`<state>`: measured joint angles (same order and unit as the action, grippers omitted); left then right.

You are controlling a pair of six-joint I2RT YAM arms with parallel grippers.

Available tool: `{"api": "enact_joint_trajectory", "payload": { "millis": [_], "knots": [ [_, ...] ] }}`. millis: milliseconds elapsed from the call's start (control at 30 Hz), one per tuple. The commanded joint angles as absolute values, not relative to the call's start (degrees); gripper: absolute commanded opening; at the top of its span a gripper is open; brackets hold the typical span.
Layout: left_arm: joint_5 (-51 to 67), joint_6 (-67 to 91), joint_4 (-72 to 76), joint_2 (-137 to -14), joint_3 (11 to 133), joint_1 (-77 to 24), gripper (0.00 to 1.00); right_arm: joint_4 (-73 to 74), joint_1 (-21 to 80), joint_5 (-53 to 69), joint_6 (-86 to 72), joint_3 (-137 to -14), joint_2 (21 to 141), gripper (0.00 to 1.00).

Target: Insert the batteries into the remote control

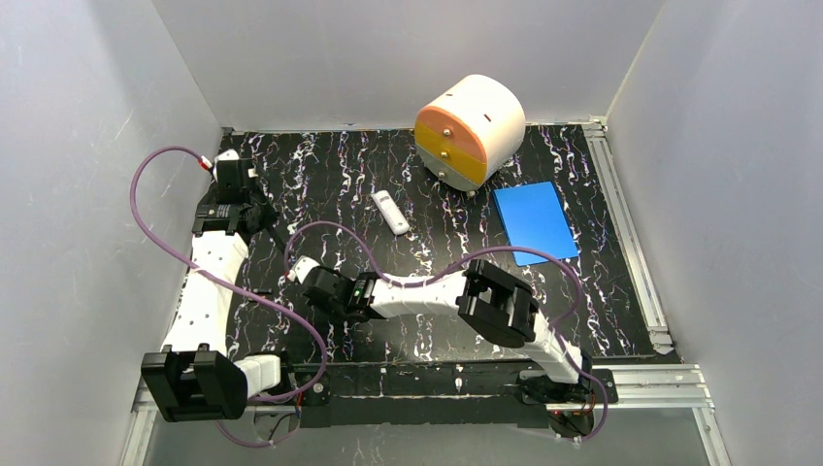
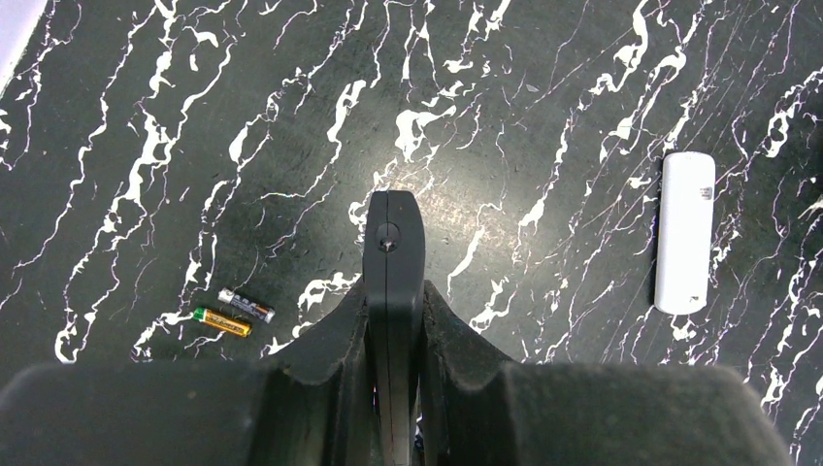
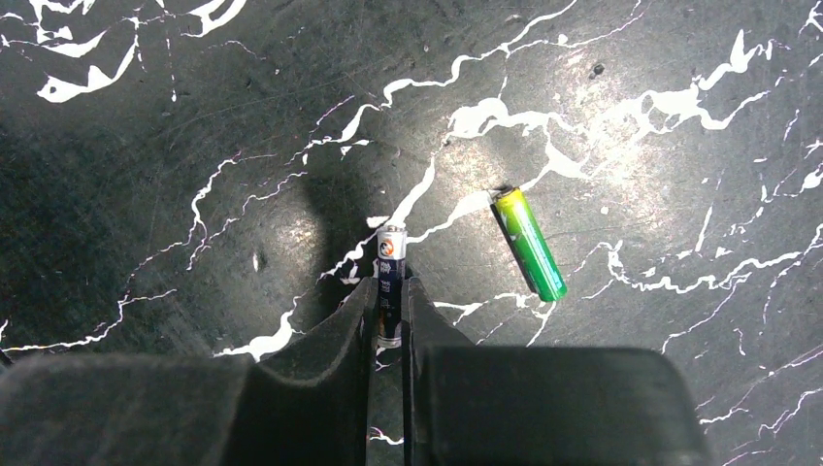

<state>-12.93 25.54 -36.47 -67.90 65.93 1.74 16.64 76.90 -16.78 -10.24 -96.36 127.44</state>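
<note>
A round white drawer unit with orange-yellow fronts is set far back. A blue pad is laid nearby.

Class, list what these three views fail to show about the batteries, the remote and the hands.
Top view: only two small batteries can be made out; the others are under the right arm.
Right wrist view: the lower end of the blue-and-white battery is hidden between the fingers of the right hand.
Left wrist view: labels on the two loose batteries are too small to read.
Left wrist and top views: the battery compartment of the remote does not show.
</note>
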Motion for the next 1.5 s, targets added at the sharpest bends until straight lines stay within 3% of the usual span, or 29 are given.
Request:
{"api": "enact_joint_trajectory", "payload": {
  "millis": [0,400,600,867,1467],
  "knots": [
    [-11.6,25.6,-35.9,-66.3,65.2,1.9,0.0,19.4,77.1,-19.1,-9.1,-96.3,125.8,0.08],
    [5.0,31.6,-31.0,-72.4,67.2,1.9,0.0,13.9,69.9,-17.0,-14.6,-84.5,105.3,0.08],
    [29.5,34.1,-13.7,-73.6,63.3,-0.1,0.0,13.4,62.3,-16.1,-18.2,-82.5,95.0,0.08],
    [45.3,40.6,4.7,-74.7,62.3,-6.9,0.0,8.5,54.5,-13.7,-22.7,-83.1,86.6,0.09],
    [46.0,65.4,27.9,-80.4,63.3,-10.5,0.0,2.9,52.8,-8.3,-27.4,-83.5,83.7,0.1]
  ]
}}
